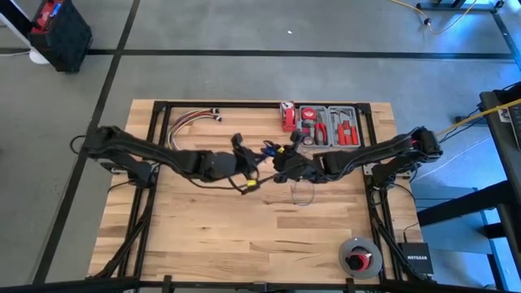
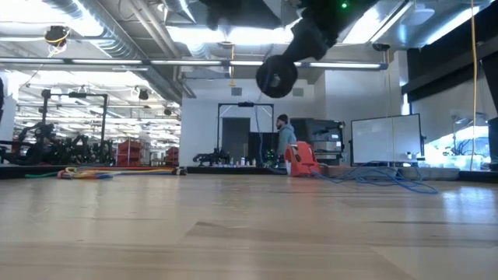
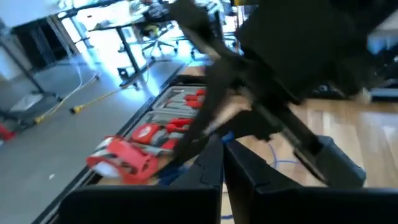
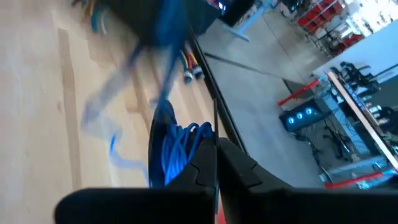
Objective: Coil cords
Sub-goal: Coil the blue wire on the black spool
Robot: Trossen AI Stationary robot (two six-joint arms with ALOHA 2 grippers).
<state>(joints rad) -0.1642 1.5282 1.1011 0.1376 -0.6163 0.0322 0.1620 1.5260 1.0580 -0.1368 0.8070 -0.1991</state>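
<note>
Meeting mid-table, two hands, left hand (image 1: 244,167), right hand (image 1: 281,163), one blue cord (image 4: 180,146)

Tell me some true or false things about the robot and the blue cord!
1. Both grippers meet near the middle of the table. True: the left gripper and the right gripper are close together there.
2. The right gripper holds blue cord. True: loops of the cord sit bunched at its closed fingers.
3. The tool tray is at the table's front edge by the spool. False: the tool tray lies at the far edge, and the spool sits near the front right corner.
4. The colourful wire bundle is in the left gripper. False: the wire bundle lies alone on the far left of the table.
</note>
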